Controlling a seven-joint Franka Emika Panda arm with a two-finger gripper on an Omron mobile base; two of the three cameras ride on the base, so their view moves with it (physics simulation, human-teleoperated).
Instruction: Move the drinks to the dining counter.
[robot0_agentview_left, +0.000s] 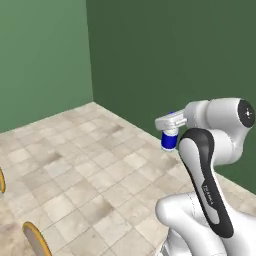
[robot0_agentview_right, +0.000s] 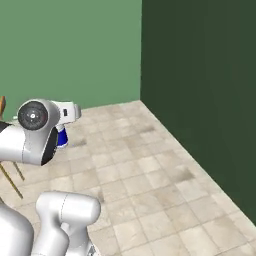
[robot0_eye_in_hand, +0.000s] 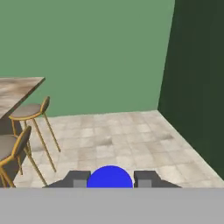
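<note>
Green walls (robot0_agentview_right: 75, 50), tiled floor (robot0_agentview_left: 90, 170), stools (robot0_eye_in_hand: 30, 113)

You get two base views looking forward and down past the arm (robot0_agentview_left: 210, 165) from behind it on either side, sharing the tiled floor (robot0_agentview_left: 90, 165) and green corner walls (robot0_agentview_right: 90, 50), while your hand view looks level along the claw (robot0_eye_in_hand: 110, 178) toward the stools (robot0_eye_in_hand: 30, 111).

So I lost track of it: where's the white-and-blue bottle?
The white-and-blue bottle sits shut in the tool, carried above the tiled floor, with the dining counter ahead-left in the hand view.
</note>
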